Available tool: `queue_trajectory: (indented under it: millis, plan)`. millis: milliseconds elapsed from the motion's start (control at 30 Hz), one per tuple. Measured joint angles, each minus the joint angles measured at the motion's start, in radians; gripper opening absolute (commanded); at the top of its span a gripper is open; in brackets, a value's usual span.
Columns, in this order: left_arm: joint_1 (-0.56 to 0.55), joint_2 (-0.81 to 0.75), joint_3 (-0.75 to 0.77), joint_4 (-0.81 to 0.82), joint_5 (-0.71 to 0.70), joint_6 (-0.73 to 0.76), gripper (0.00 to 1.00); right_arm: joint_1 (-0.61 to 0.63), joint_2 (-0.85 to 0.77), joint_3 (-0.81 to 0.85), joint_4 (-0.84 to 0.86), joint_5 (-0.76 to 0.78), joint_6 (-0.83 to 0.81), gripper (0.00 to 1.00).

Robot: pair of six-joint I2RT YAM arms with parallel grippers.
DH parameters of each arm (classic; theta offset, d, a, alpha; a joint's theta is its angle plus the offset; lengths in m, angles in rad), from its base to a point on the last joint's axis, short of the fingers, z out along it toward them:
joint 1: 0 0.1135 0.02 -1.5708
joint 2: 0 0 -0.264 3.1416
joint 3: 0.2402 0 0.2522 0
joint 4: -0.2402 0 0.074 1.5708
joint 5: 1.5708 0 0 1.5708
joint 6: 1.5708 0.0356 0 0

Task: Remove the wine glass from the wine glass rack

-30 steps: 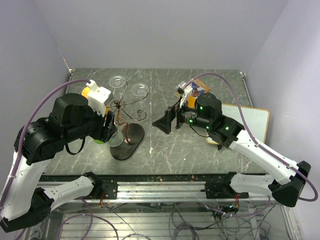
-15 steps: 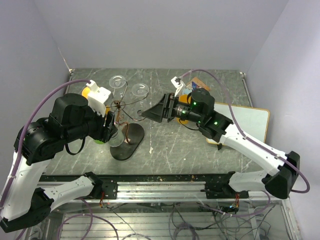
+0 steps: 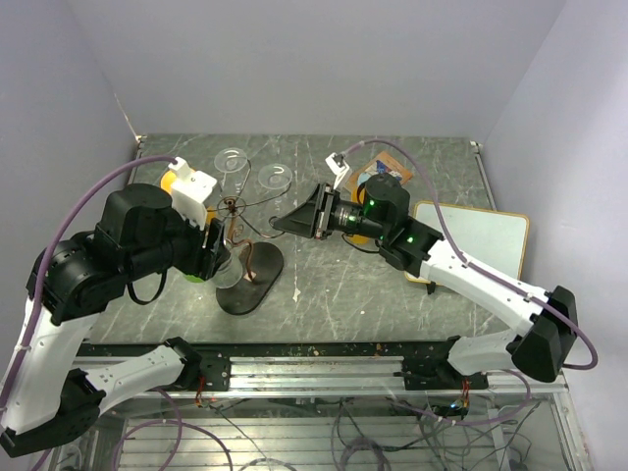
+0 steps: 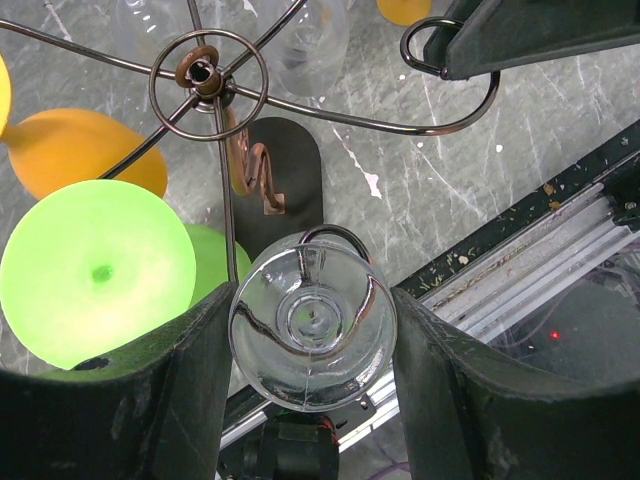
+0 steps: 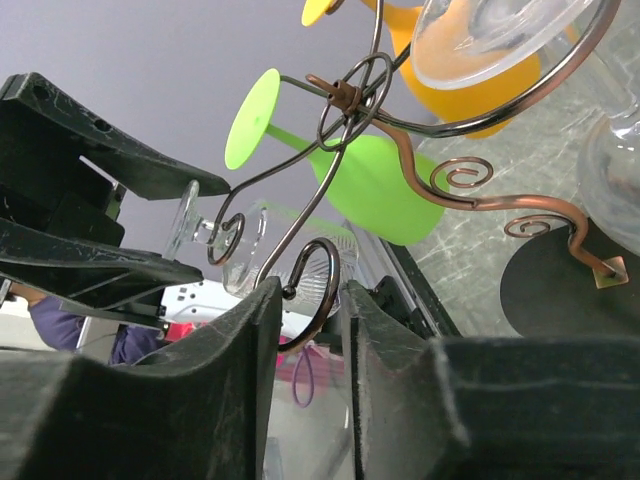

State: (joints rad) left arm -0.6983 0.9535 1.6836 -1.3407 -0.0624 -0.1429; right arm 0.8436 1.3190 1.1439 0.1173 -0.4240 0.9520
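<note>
The wine glass rack (image 3: 235,208) stands on its dark oval base (image 3: 257,280) left of centre. A clear wine glass (image 4: 312,340) hangs bowl-down from a near arm. My left gripper (image 4: 312,318) is shut on its foot, one finger on each side. In the right wrist view this glass (image 5: 250,245) shows behind the scroll, with the left fingers (image 5: 100,150) around it. My right gripper (image 5: 312,290) has its jaws closed on the curled end (image 5: 330,265) of a rack arm. In the top view, my right gripper (image 3: 279,224) meets that arm just right of the post.
A green glass (image 4: 95,272) and an orange glass (image 4: 85,150) hang on the rack's left side. Two more clear glasses (image 3: 232,159) (image 3: 273,178) hang on its far side. A white board (image 3: 486,235) lies at the right, and the walls are close by.
My right gripper has swung left from mid-table to the rack and its jaws have narrowed onto the curled arm end. The left arm and its glass have not moved.
</note>
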Motion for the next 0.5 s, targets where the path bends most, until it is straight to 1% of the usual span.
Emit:
queue_trajectory:
  millis: [167, 267, 300, 500]
  plan:
    - [0.0, -0.002, -0.002, 0.0, 0.0, 0.001, 0.07, 0.002, 0.004, -0.014, 0.01, -0.005, 0.031, 0.13]
    - [0.0, -0.005, -0.005, -0.001, 0.0, 0.004, 0.07, 0.002, -0.003, -0.029, 0.016, 0.001, 0.054, 0.02]
    - [0.0, -0.005, -0.005, -0.001, 0.0, 0.004, 0.07, 0.003, -0.009, -0.034, 0.016, 0.006, 0.058, 0.0]
    - [0.0, -0.008, -0.009, 0.001, 0.005, 0.01, 0.07, 0.009, -0.032, -0.051, 0.008, 0.044, 0.083, 0.0]
